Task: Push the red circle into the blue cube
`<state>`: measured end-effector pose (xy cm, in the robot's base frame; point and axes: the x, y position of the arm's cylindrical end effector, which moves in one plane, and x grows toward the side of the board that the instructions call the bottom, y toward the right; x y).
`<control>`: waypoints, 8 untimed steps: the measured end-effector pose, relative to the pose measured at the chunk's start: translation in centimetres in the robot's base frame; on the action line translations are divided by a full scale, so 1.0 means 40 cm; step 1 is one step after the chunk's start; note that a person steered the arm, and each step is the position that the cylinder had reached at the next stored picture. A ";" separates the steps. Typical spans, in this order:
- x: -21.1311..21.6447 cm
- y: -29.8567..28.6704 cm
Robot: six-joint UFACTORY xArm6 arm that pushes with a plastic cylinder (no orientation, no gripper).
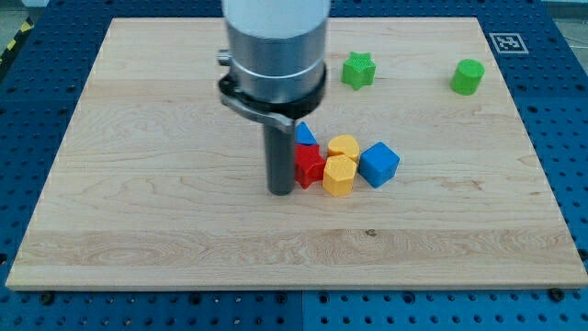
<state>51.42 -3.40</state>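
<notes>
A red block (310, 165), its shape unclear because the rod partly hides it, lies near the middle of the wooden board (165, 230). My tip (280, 192) stands right against its left side. The blue cube (378, 164) lies to the right of the red block. Two yellow blocks (344, 146) (338, 176) sit between the red block and the blue cube, packed close together. A small blue triangle (305, 134) sits just above the red block, partly behind the rod.
A green star (359, 70) lies near the view's top, right of the arm's body. A green cylinder (467, 76) lies at the top right. The arm's wide grey body (276, 46) hides the top middle of the board.
</notes>
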 end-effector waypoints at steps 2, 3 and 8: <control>-0.201 -0.234; -0.371 -0.217; -0.431 0.133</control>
<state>34.17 1.93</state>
